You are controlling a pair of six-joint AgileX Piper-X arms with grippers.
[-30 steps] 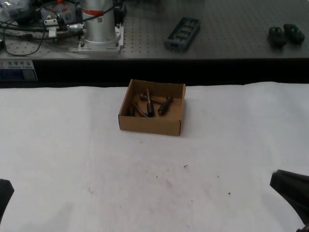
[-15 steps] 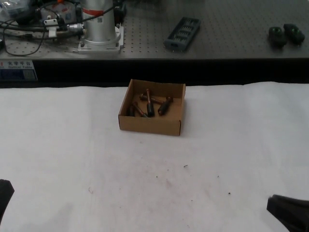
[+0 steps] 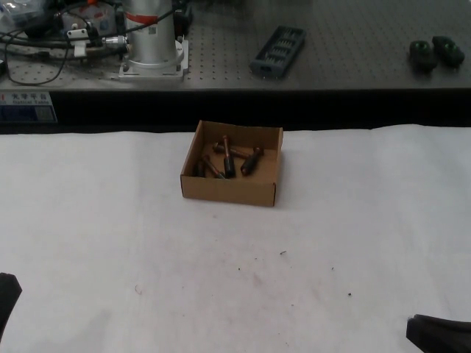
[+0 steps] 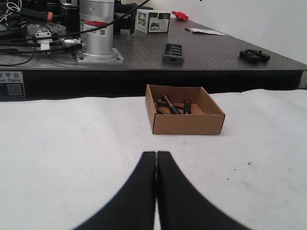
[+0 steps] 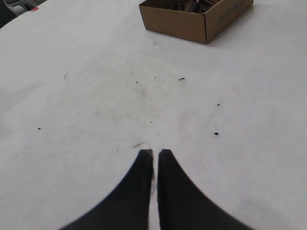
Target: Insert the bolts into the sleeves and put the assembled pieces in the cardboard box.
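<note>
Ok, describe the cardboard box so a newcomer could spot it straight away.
Look at the white cover over the bench, toward its far edge before the dark perforated table. The cardboard box stands there. It is brown and open-topped, with several dark pieces lying inside.

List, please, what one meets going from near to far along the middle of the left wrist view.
left gripper → cardboard box → black slotted block → small carton
</note>
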